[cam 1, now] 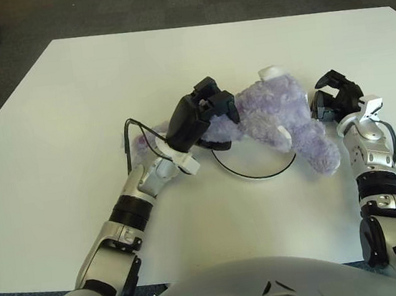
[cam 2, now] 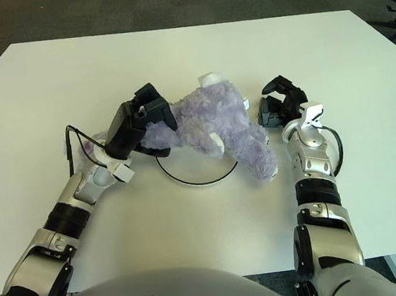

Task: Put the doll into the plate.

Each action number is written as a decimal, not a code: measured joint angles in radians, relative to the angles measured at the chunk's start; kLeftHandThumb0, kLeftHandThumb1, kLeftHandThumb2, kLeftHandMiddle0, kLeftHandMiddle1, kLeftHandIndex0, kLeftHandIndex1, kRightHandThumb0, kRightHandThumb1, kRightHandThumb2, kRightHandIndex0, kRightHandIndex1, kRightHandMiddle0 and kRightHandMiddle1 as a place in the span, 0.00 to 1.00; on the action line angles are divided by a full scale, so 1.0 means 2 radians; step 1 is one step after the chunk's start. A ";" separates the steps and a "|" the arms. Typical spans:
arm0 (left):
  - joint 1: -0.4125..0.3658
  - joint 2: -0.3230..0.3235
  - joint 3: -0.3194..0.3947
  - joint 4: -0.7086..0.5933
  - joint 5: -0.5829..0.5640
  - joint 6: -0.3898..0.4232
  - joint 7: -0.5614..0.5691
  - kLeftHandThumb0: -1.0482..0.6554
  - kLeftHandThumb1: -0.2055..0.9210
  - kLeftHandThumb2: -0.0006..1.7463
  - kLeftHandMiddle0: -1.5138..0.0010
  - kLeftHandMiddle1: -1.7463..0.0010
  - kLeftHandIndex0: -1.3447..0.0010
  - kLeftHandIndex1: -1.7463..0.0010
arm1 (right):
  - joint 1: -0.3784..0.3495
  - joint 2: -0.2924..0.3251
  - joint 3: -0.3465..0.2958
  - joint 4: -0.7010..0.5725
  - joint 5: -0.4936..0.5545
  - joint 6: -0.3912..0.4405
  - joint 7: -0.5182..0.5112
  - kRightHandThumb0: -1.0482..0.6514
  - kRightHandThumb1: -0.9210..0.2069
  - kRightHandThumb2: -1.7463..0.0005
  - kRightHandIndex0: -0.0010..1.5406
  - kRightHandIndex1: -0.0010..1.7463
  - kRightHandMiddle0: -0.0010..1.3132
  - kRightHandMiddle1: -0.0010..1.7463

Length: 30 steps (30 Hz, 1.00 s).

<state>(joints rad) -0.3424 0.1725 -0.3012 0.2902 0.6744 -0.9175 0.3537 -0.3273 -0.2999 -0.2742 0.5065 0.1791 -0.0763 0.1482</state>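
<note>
Purple plush doll (cam 1: 281, 120) sprawled across the far and right part of the white plate (cam 1: 254, 166), one limb hanging off the plate's right edge onto the table (cam 1: 56, 115). Left hand (cam 1: 201, 115) at the doll's middle, black fingers curled and clamped on the plush. Right hand (cam 1: 335, 99) just right of the doll, fingers curled, holding nothing; whether it touches the plush cannot be told. Dark carpet (cam 1: 165, 0) beyond the table's far edge.

One purple doll (cam 1: 280, 112), one white plate (cam 1: 254, 166), one white table (cam 1: 63, 107), and two robot hands, the left hand (cam 1: 204, 111) and right hand (cam 1: 335, 99), are present.
</note>
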 measured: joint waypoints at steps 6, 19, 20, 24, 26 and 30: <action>0.000 -0.003 -0.002 0.003 0.001 0.000 0.000 0.91 0.39 0.81 0.55 0.00 0.37 0.00 | 0.000 0.000 0.000 0.000 0.000 0.000 0.000 0.62 0.78 0.07 0.54 0.98 0.44 1.00; -0.002 -0.006 -0.008 0.012 0.024 0.000 0.013 0.91 0.38 0.82 0.55 0.00 0.36 0.00 | 0.000 0.000 0.001 -0.001 -0.001 0.000 -0.001 0.62 0.77 0.07 0.54 0.98 0.44 1.00; -0.002 -0.006 -0.008 0.012 0.026 0.000 0.014 0.91 0.38 0.82 0.55 0.00 0.36 0.00 | 0.000 0.000 0.001 -0.001 -0.001 0.000 -0.001 0.62 0.77 0.07 0.54 0.98 0.44 1.00; -0.003 -0.006 -0.010 0.015 0.035 0.001 0.021 0.91 0.38 0.82 0.55 0.00 0.36 0.00 | 0.000 0.000 0.001 -0.001 -0.001 0.000 -0.001 0.61 0.77 0.07 0.54 0.98 0.44 1.00; -0.003 -0.006 -0.010 0.016 0.041 0.001 0.025 0.91 0.37 0.82 0.55 0.00 0.36 0.00 | 0.000 0.000 0.001 -0.001 0.000 0.000 -0.001 0.61 0.77 0.07 0.54 0.98 0.44 1.00; -0.004 -0.006 -0.011 0.017 0.047 0.005 0.032 0.91 0.37 0.83 0.54 0.00 0.36 0.00 | 0.000 0.000 0.001 -0.001 0.000 0.000 -0.001 0.61 0.77 0.07 0.53 0.98 0.44 1.00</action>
<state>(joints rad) -0.3503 0.1601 -0.3227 0.3242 0.7694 -0.9068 0.4177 -0.3265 -0.2998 -0.2730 0.5045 0.1784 -0.0760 0.1468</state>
